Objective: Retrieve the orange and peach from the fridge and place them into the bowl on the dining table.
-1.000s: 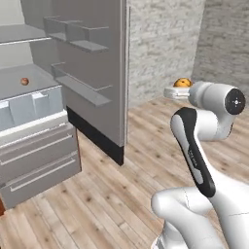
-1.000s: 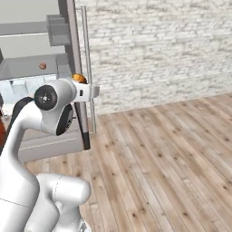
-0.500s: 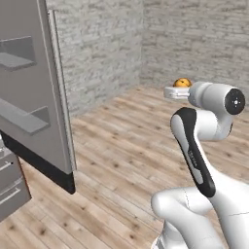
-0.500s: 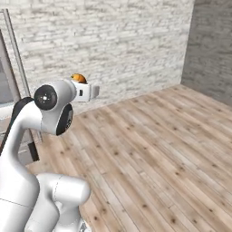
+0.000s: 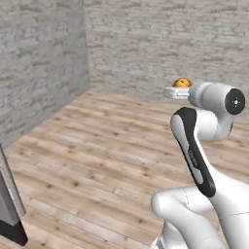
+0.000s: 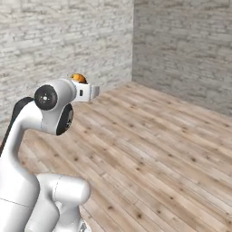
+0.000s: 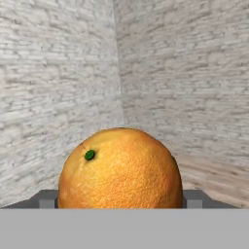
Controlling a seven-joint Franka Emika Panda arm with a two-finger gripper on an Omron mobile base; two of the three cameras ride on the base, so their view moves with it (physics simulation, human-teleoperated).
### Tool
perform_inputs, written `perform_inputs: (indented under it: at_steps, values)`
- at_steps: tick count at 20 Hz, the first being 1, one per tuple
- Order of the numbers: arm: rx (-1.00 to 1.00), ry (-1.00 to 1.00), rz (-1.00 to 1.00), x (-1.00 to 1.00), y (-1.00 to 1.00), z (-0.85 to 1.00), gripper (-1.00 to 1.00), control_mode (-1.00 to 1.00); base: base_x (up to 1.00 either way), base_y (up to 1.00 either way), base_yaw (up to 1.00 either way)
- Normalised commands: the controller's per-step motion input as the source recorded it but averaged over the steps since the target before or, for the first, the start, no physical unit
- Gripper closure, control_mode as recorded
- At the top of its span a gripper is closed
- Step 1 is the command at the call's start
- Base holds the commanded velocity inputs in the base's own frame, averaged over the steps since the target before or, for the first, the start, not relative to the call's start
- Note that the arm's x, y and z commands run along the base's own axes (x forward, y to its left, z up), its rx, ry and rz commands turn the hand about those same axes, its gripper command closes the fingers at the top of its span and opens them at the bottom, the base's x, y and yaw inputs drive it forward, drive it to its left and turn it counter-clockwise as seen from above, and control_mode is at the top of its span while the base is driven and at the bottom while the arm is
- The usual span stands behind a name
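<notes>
My gripper (image 5: 180, 87) is shut on the orange (image 5: 182, 82), a small evenly orange ball held up at chest height in front of the arm. From the right base view the orange (image 6: 79, 78) sits just above the white hand, inside the gripper (image 6: 81, 82). The hand view has the orange (image 7: 120, 165) large and centred, green stem dot up left, between my grey fingertips (image 7: 46, 199) of the gripper (image 7: 120, 200). A grey edge of the fridge (image 5: 8, 204) shows at the lower left. The peach, the bowl and the dining table are out of view.
Wooden plank floor (image 5: 97, 155) stretches ahead to a corner of pale grey brick walls (image 6: 136, 41). The fridge edge stands close at the left of the base.
The base has turned, so the whole picture swung away from the fridge toward the brick corner. The arm keeps its pose with the orange still gripped.
</notes>
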Motion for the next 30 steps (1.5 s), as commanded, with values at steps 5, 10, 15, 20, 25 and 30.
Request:
perform_inputs:
  at_steps: [5, 10, 15, 20, 25, 30]
  values:
    - [0.0, 0.0, 0.0, 0.0, 0.0, 0.0, 1.0, 1.0, 0.37, -0.34, -0.44]
    - [0.0, 0.0, 0.0, 0.0, 0.0, 0.0, 1.0, 1.0, 0.6, -0.2, -0.45]
    - [0.0, 0.0, 0.0, 0.0, 0.0, 0.0, 1.0, 1.0, 0.59, -0.18, -0.46]
    - [0.0, 0.0, 0.0, 0.0, 0.0, 0.0, 1.0, 1.0, 0.46, -0.18, -0.46]
    - [0.0, 0.0, 0.0, 0.0, 0.0, 0.0, 1.0, 1.0, 0.4, -0.21, -0.44]
    - [0.0, 0.0, 0.0, 0.0, 0.0, 0.0, 1.0, 1.0, 0.51, -0.2, -0.47]
